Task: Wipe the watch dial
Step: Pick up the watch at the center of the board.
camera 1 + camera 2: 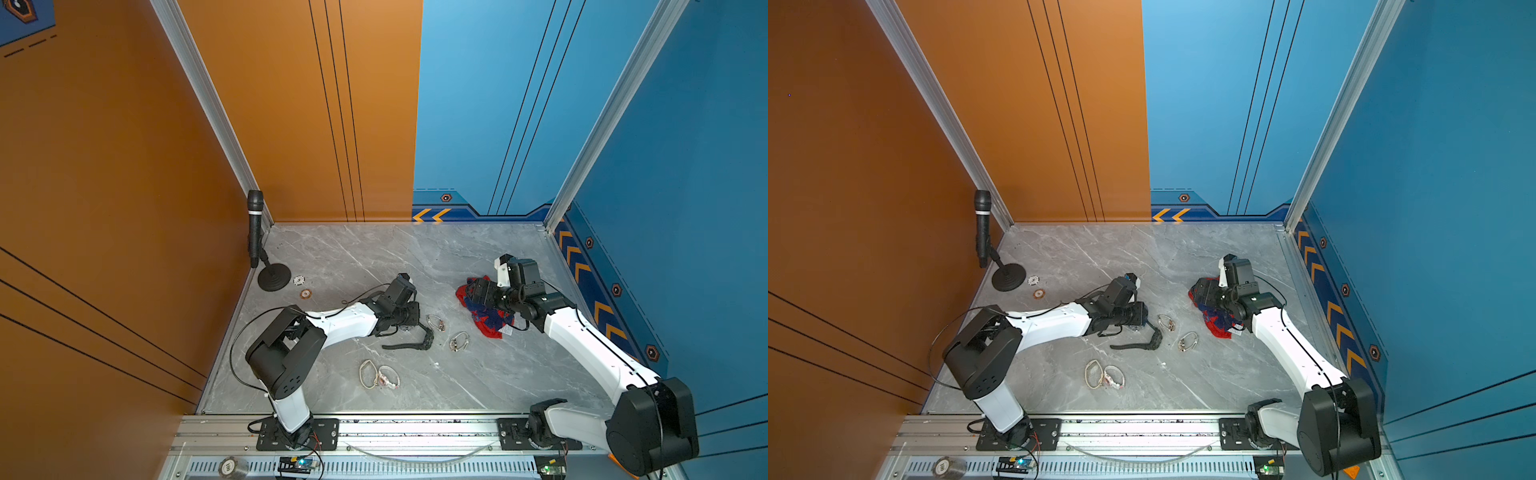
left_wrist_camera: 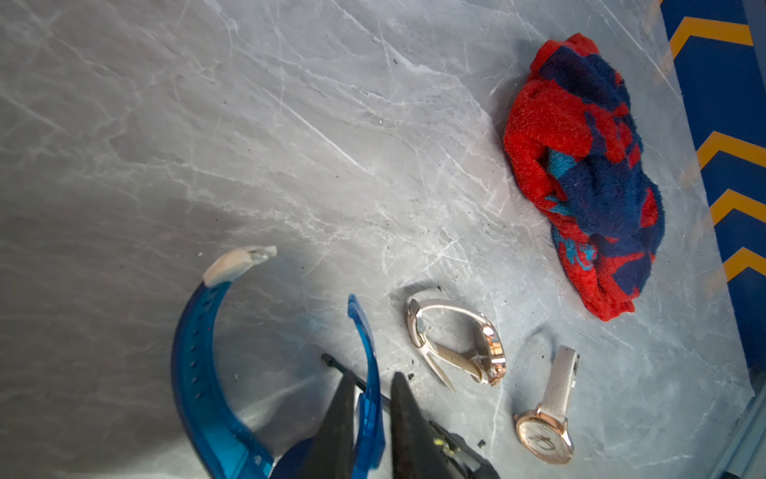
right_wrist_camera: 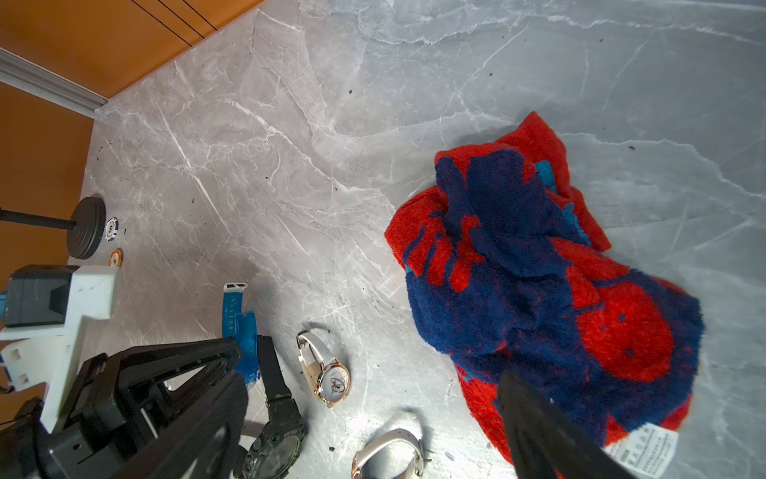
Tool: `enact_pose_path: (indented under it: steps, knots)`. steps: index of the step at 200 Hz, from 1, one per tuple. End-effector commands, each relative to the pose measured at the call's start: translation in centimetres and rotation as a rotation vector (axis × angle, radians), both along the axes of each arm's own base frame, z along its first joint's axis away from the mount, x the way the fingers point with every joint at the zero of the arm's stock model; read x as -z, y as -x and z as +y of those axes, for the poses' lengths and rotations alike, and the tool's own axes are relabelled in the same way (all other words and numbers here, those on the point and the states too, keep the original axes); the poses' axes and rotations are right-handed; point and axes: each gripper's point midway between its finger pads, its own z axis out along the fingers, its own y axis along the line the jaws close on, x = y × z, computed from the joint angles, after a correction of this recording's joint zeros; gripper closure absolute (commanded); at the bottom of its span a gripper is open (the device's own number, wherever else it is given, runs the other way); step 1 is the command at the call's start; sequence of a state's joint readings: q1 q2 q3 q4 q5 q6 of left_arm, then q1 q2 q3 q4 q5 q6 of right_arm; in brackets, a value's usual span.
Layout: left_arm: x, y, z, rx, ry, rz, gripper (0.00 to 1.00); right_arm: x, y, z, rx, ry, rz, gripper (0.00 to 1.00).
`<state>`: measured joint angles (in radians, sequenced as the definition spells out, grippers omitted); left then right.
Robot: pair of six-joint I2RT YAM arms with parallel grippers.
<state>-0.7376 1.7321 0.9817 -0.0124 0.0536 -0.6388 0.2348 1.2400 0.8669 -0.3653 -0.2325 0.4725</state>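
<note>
Pinching the blue watch [image 2: 195,373] by one strap, my left gripper [image 2: 371,400] is closed down to a narrow gap, the translucent band sandwiched between its two fingers. My right gripper [image 3: 373,390] stands wide apart and carries nothing, hovering over the red and blue towel [image 1: 488,318].

Taking the back wall as 12 in a top view, the towel lies at about 3 o'clock from my left fingers and the watch at about 8 o'clock from my right ones. The right arm is plainly nearer the cloth. I judge the next move turns on that: cloth first, then across to the dial.

The strap curls away from my grip in a long arc, its pale clasp end free. The dial itself I cannot see (it is cut off under my left fingers in the wrist view, and covered by the wrist in both top views). Whether my right fingertips touch the towel I cannot tell. A black watch [image 1: 415,343] lies just beside my left fingers at 5 o'clock.
</note>
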Motion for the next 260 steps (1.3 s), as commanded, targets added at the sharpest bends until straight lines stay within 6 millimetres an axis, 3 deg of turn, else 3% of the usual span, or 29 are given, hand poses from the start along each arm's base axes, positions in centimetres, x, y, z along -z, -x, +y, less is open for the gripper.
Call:
enact_pose_path:
  steps: [1,20,27,174,260]
  knots:
    - [1.3,1.0,0.9,0.031,-0.083,0.037,0.72,0.4,0.1,-0.1,0.007,-0.003,0.000,0.06]
    - [2.2,1.7,1.2,0.072,-0.157,0.057,0.70,0.4,0.2,-0.1,0.007,-0.003,0.000,0.06]
    - [1.1,0.9,0.4,0.081,-0.146,0.029,0.70,0.4,0.2,0.0,0.005,-0.005,0.001,0.06]
    - [1.7,1.5,-0.2,0.254,-0.337,0.089,0.73,0.6,0.3,-0.2,0.011,-0.004,-0.001,0.06]
    - [2.3,1.6,0.1,0.272,-0.397,0.111,0.76,0.6,0.3,-0.2,0.014,-0.004,-0.001,0.06]
